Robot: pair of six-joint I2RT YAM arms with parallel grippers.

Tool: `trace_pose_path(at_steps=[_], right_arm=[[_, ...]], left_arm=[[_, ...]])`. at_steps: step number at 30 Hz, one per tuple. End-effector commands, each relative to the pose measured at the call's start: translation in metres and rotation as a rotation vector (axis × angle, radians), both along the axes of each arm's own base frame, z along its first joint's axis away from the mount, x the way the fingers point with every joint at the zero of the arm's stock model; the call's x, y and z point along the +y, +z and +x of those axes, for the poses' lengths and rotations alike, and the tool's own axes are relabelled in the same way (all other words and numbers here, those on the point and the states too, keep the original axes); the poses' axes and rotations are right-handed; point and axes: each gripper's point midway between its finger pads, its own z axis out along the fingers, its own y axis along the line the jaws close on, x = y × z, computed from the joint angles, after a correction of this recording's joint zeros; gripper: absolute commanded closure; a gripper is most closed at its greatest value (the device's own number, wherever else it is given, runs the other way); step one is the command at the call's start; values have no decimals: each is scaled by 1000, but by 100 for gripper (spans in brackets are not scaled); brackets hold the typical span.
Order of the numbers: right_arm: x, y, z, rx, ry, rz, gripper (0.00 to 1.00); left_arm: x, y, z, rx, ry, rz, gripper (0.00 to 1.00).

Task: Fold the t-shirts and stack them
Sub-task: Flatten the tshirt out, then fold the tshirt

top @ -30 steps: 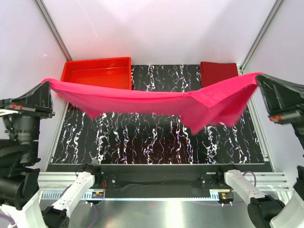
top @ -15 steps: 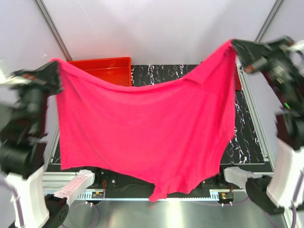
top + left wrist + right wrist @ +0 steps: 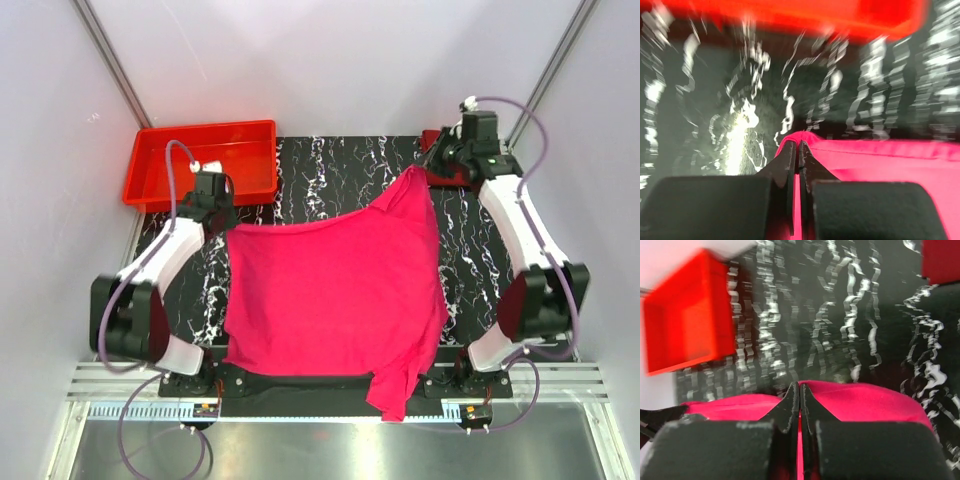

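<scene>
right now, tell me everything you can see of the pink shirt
The pink shirt is plain soft cloth, bright magenta, unprinted. It lies spread over the black marbled table, one flap hanging past the near edge. The left pincer and right pincer are each shut on a far corner, the right corner sitting farther back.

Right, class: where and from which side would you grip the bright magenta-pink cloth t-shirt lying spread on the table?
Probably its two far corners, from above. The bright magenta-pink cloth t-shirt lies mostly flat on the black marbled table, so only thin edges offer a pinch; the left gripper and right gripper are shut on those corners.
</scene>
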Motion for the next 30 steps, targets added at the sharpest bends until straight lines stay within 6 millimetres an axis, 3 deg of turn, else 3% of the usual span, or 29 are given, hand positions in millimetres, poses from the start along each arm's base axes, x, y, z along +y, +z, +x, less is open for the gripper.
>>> trace_pose_path(at_steps=[1, 6, 8, 12, 17, 20, 24, 27, 28, 30], right_arm=[[-16, 1, 40, -103, -22, -64, 100], [-2, -28, 68, -34, 39, -25, 100], [3, -37, 72, -24, 56, -1, 100], [11, -49, 74, -1, 78, 35, 100], [12, -41, 71, 3, 89, 42, 100], [8, -31, 58, 24, 67, 44, 100], [5, -28, 32, 75, 43, 45, 100], [2, -37, 1, 155, 34, 41, 100], [0, -52, -13, 208, 31, 38, 100], [-1, -47, -32, 210, 28, 44, 100]], left_arm=[[-5, 9, 55, -135, -8, -74, 100], [16, 11, 69, -142, 70, -45, 100], [25, 9, 71, -138, 95, -53, 100], [25, 3, 75, -113, 75, -56, 100], [33, 1, 71, -107, 108, -54, 100], [40, 1, 68, -92, 119, -50, 100], [34, -4, 60, -45, 82, -73, 100], [33, -8, 49, -17, 87, -89, 100], [33, -5, 46, -25, 86, -91, 100], [32, -8, 37, -5, 87, -92, 100]])
